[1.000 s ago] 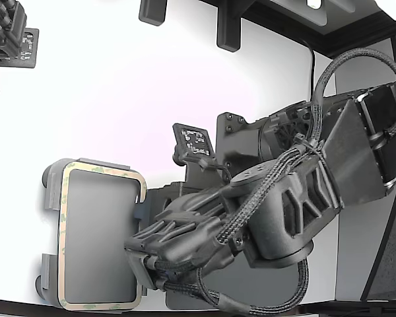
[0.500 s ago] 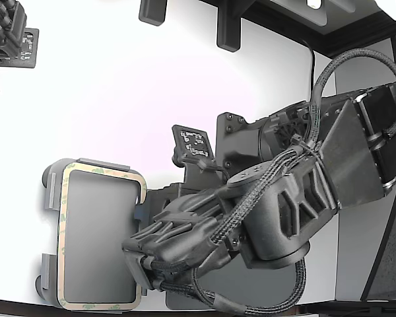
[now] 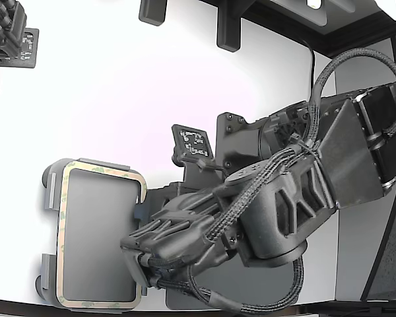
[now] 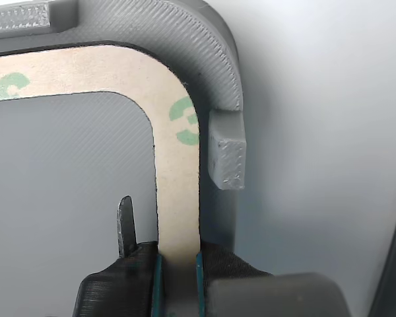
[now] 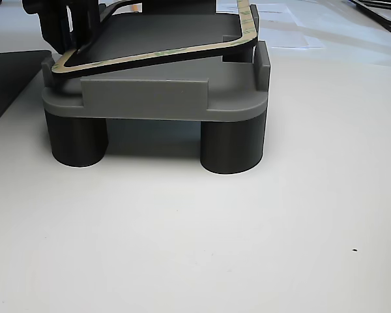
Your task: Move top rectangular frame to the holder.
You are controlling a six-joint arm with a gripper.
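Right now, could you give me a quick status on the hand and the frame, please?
Hand shut on frame edge. Frame over the holder, tilted, one end raised. Nothing in the way.

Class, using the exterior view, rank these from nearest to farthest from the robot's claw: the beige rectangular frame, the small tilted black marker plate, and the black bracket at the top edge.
1. Beige rectangular frame, gripped by the claw, low on the exterior view's left.
2. Small tilted black marker plate, above the claw, mid-picture.
3. Black bracket, at the top edge.
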